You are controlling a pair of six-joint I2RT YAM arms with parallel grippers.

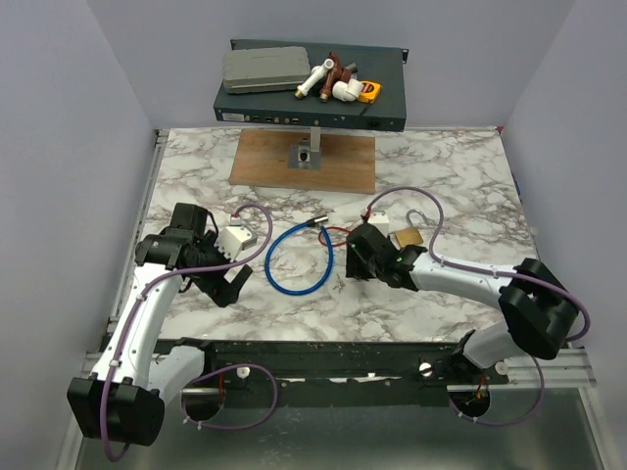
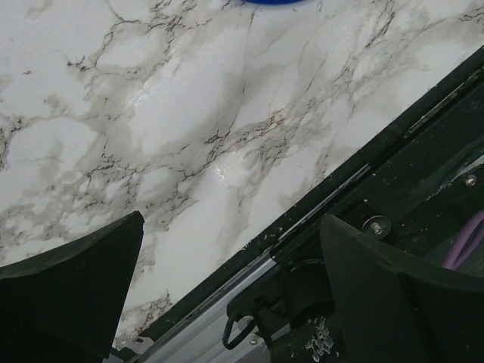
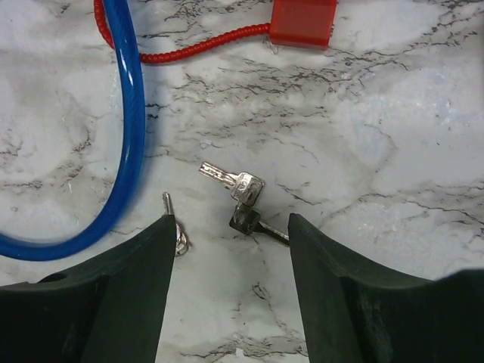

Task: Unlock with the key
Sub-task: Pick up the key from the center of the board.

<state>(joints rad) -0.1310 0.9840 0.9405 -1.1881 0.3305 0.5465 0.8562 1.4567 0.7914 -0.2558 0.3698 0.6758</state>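
Laterally, the marble table (image 1: 441,176) is enclosed by lilac walls (image 1: 59,147); left gripper (image 2: 231,276) is spread wide, right gripper (image 3: 231,227) parted over the key (image 3: 236,185).

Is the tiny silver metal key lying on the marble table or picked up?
Flat: the key rests on the table, untouched, just beyond the right gripper's parted fingers.

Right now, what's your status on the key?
Left jaws open, empty. Right jaws open, key flat on the table between them, a darker key touching it. Blue cable off to one side, not blocking.
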